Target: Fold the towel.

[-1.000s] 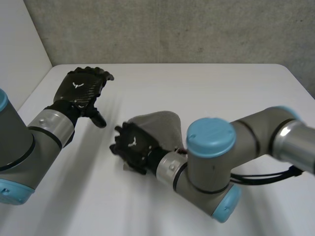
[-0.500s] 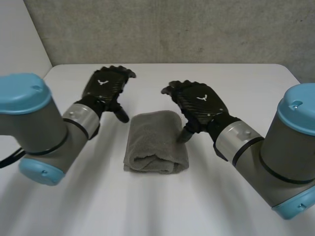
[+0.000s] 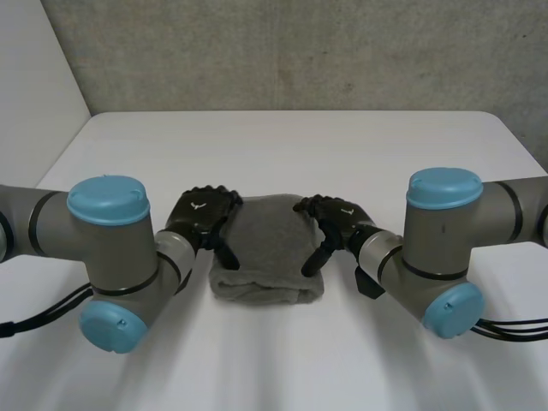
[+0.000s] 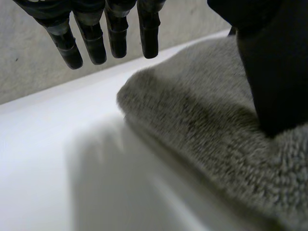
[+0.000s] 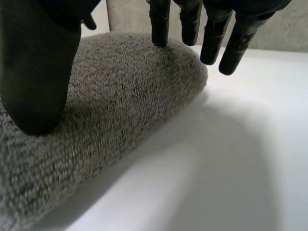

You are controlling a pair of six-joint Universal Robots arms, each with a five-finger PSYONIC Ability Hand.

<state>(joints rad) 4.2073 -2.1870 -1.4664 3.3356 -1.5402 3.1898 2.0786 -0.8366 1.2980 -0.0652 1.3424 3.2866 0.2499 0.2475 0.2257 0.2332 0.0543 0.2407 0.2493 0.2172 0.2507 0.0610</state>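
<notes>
The grey terry towel (image 3: 267, 248) lies folded into a thick, rounded pad in the middle of the white surface (image 3: 282, 145). The left robot hand (image 3: 202, 214) is at its left edge and the right robot hand (image 3: 336, 218) at its right edge. Each has straight, relaxed fingers and a thumb resting on the pile, gripping nothing.

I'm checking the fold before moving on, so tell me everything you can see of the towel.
The towel is grey terry cloth, folded into a thick, rounded rectangle lying flat on the white table. The left hand and right hand flank its sides, each thumb resting on its top.
</notes>
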